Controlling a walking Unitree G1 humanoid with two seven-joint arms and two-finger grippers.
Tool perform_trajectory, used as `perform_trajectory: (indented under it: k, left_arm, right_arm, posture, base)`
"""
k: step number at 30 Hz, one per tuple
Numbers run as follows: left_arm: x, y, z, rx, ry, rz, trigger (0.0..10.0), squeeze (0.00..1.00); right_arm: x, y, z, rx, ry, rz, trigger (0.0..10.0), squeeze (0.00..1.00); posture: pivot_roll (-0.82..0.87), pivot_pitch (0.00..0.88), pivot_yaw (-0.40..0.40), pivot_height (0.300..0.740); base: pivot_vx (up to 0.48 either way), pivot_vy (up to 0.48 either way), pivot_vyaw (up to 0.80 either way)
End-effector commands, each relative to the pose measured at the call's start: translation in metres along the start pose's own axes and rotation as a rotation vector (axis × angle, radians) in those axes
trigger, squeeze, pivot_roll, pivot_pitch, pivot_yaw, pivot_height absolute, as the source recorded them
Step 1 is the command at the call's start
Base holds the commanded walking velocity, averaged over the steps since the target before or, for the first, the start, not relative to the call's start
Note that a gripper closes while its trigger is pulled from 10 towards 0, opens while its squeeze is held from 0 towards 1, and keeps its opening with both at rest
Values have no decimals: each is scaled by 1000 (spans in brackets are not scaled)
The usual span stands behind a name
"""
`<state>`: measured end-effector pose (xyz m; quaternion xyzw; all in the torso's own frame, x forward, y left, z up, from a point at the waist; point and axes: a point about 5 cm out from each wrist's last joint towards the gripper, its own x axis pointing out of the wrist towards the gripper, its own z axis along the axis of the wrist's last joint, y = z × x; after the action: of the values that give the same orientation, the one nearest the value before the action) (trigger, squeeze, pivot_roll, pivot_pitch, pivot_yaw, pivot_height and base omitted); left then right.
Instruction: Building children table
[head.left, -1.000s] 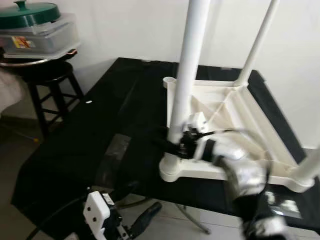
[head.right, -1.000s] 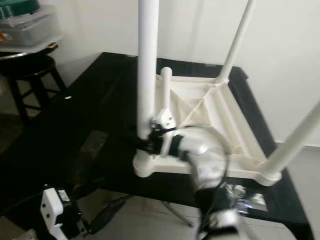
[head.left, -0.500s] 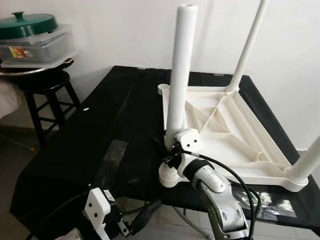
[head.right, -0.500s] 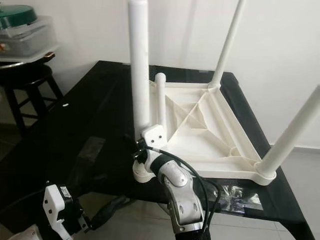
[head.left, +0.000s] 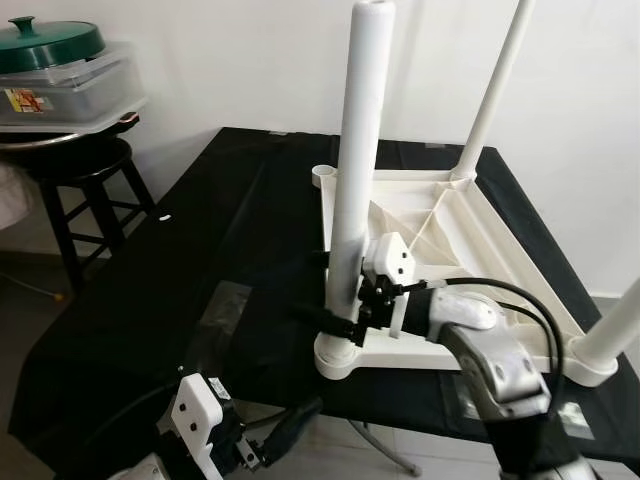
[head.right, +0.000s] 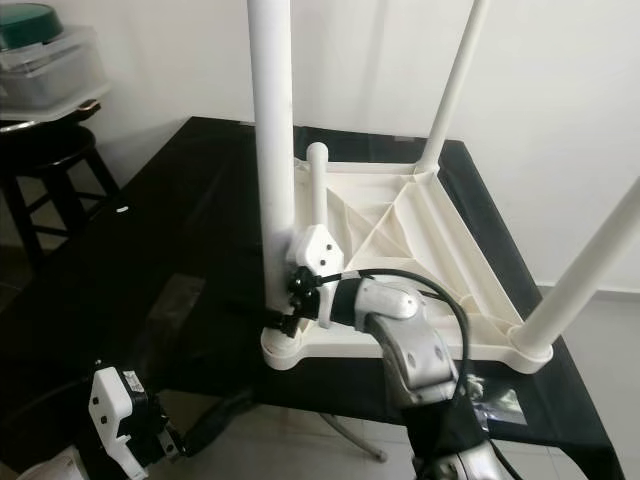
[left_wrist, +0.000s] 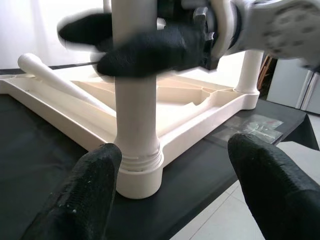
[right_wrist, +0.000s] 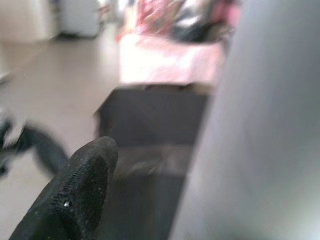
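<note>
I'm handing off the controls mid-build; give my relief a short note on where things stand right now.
Right gripper: fingers around the near table leg, just above its corner socket.
Left gripper: open, low at the black table's near edge, facing that leg.
The white tabletop lies upside down. Three legs stand in corners; a fourth leg lies inside the frame.
Left: seat the held leg, fit the loose one.

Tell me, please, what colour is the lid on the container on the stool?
The lid is dark green, best seen in the left eye view.
</note>
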<state>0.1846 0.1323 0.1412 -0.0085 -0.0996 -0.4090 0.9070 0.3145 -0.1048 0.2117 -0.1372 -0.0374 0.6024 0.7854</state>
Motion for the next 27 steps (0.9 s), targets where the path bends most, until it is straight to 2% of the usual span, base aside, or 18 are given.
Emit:
perform_trajectory:
  k: [1,2,4,5,7,9,10,12,13,21,24,25,27]
  left_arm:
    - [-2,-3,-2,-4,4,6,10000,0]
    - [-2,-3,-2,-4,4,6,10000,0]
    - [-3,-4,-1,-3,4,7,10000,0]
    - [-3,-4,-1,-3,4,7,10000,0]
    - [-4,-6,0,-3,7,5,10000,0]
    - [-5,-7,0,-3,8,4,10000,0]
    - [-5,-7,0,-4,9,4,10000,0]
    - [-5,-8,1,-5,10,4,10000,0]
    - [-6,-9,1,-6,11,4,10000,0]
    - [-5,-9,0,-6,10,8,10000,0]
    - [-5,-9,0,-5,10,9,10000,0]
    - [-5,-8,0,-5,9,10,10000,0]
    - [-5,-8,0,-5,9,10,10000,0]
  right_arm:
    - [0,-8,-1,-10,13,53,10000,0]
    - [0,-8,-1,-10,13,53,10000,0]
    - [2,-26,3,-5,17,14,10000,0]
    - [2,-26,3,-5,17,14,10000,0]
    - [2,-38,8,49,-18,23,10000,0]
    - [1,-41,9,65,-29,44,10000,0]
    - [1,-42,10,70,-34,75,1216,0]
    - [0,-42,10,73,-38,101,1216,0]
    - [0,-41,9,81,-44,152,0,0]
    - [0,-38,1,92,-60,166,0,0]
    - [-3,-38,-1,85,-62,116,0,0]
    - [-5,-37,-4,73,-57,21,0,0]
    - [-6,-37,-6,69,-55,-14,0,0]
  posture:
    - [51,97,-46,740]
    - [51,97,-46,740]
    - [55,102,-45,740]
    - [55,102,-45,740]
    - [68,111,-45,740]
    - [69,113,-45,740]
    - [69,116,-44,740]
    - [69,118,-45,740]
    - [69,124,-48,740]
    - [47,121,-56,740]
    - [41,119,-55,740]
    - [41,119,-55,740]
    - [41,119,-55,740]
  base:
    - [0,0,0]
    - [0,0,0]
    - [0,0,0]
    - [0,0,0]
    - [0,0,0]
    - [0,0,0]
    - [0,0,0]
    - [0,0,0]
    - [0,0,0]
    - [0,0,0]
    - [0,0,0]
    - [0,0,0]
    - [0,0,0]
